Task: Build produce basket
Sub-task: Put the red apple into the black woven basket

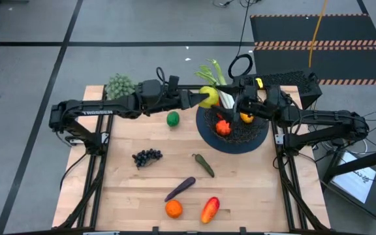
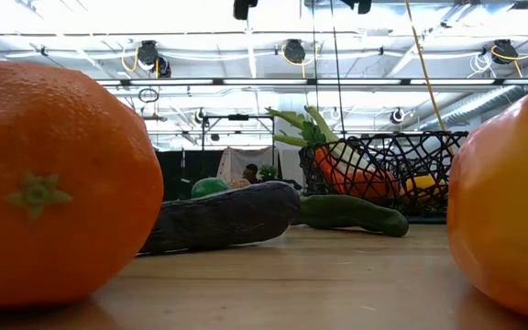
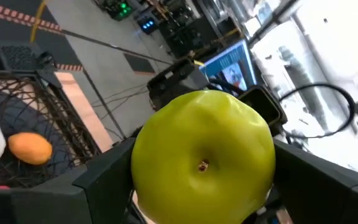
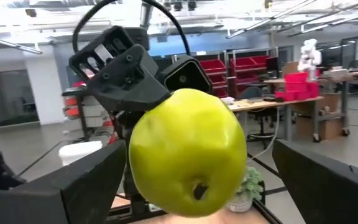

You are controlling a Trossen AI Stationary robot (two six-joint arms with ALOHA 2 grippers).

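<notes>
— What lies around the wooden table (image 1: 142, 189)?
— A grey floor (image 1: 109, 26) crossed by dark lines, and a black mat (image 1: 318, 29) with striped edges.
— And farther off?
— Ceiling lights (image 2: 291, 50) among pipes, red bins (image 4: 250, 65) (on shelving), desks (image 4: 291, 102).

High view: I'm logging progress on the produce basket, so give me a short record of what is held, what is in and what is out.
held: yellow-green apple, in the left gripper, above the basket at its left rim
right gripper: open, facing the apple
in basket: leek, a red-orange piece, a yellow-orange fruit
on table: lime, grapes, pickle, eggplant, orange, pepper
</notes>
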